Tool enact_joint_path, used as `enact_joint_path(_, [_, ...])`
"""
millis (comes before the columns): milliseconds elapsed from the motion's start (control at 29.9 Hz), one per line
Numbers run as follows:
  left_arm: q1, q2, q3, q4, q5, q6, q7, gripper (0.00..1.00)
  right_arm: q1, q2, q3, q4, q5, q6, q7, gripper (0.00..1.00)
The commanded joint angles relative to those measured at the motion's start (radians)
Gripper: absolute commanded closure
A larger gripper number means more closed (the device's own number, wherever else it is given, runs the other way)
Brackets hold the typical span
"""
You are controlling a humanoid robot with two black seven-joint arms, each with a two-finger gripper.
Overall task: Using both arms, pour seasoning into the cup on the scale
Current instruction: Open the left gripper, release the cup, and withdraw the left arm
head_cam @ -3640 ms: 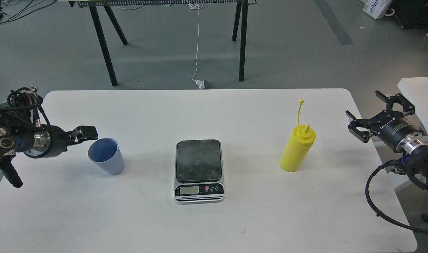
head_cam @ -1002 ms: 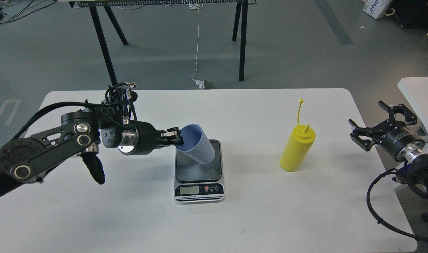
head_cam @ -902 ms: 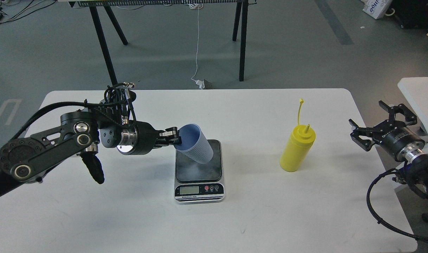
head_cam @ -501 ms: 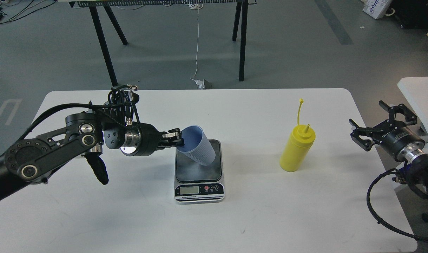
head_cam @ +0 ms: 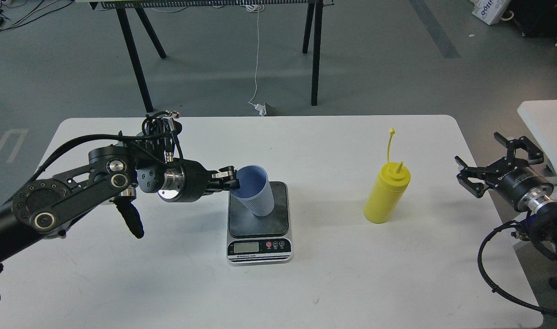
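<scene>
My left gripper point(head_cam: 230, 178) clamps the cup point(head_cam: 255, 190) rim, cup near-upright on the scale point(head_cam: 259, 219); scale's label unreadable.

The cup point(head_cam: 255, 191) is pale blue-grey, ribbed on its lower half, its inside a deeper blue. The scale point(head_cam: 259, 223) has a dark mottled platform, a silver front, a grey display and 1 red button among dark ones. The seasoning point(head_cam: 386, 194) bottle is plain yellow. The table point(head_cam: 333, 283) is white.

Cup point(head_cam: 255, 191) seemingly on scale point(head_cam: 259, 224); bottle point(head_cam: 386, 193) to its right.
</scene>
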Motion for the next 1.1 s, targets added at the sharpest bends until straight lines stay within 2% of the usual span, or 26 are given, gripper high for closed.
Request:
enact_joint_path(0, [-0.001, 0.003, 0.0, 0.0, -0.002, 0.0, 0.0, 0.83, 0.0, 0.0, 0.0, 0.0, 0.0, 0.0, 0.0, 0.01])
enact_joint_path(167, [-0.007, 0.002, -0.002, 0.0, -0.011, 0.0, 0.0, 0.77, 0.0, 0.0, 0.0, 0.0, 0.0, 0.0, 0.0, 0.01])
enact_joint_path(301, [-0.009, 0.0, -0.003, 0.0, -0.014, 0.0, 0.0, 0.67, -0.002, 0.0, 0.0, 0.0, 0.0, 0.0, 0.0, 0.01])
enact_joint_path(334, [-0.009, 0.0, -0.003, 0.0, -0.016, 0.0, 0.0, 0.62, -0.003, 0.0, 0.0, 0.0, 0.0, 0.0, 0.0, 0.01])
enact_joint_path(468, [-0.013, 0.009, -0.008, 0.0, -0.017, 0.0, 0.0, 0.2, -0.006, 0.0, 0.0, 0.0, 0.0, 0.0, 0.0, 0.01])
enact_joint_path(501, [-0.015, 0.012, -0.014, 0.0, -0.019, 0.0, 0.0, 0.12, -0.006, 0.0, 0.0, 0.0, 0.0, 0.0, 0.0, 0.01])
enact_joint_path(701, [-0.053, 0.064, -0.018, -0.004, -0.144, 0.0, 0.0, 0.02, -0.006, 0.0, -0.003, -0.002, 0.0, 0.0, -0.002, 0.01])
enact_joint_path(902, [-0.151, 0.107, -0.023, 0.015, -0.336, 0.0, 0.0, 0.01, 0.0, -0.014, -0.038, 0.001, -0.002, 0.0, -0.003, 0.01])
enact_joint_path(1002, [-0.231, 0.143, -0.023, 0.106, -0.509, 0.0, 0.0, 0.0, 0.031, -0.02, -0.1, 0.009, -0.003, 0.0, -0.005, 0.01])
enact_joint_path(1069, [-0.282, 0.15, -0.034, 0.211, -0.629, 0.0, 0.0, 0.0, 0.093, -0.02, -0.165, 0.009, -0.018, 0.0, -0.005, 0.01])
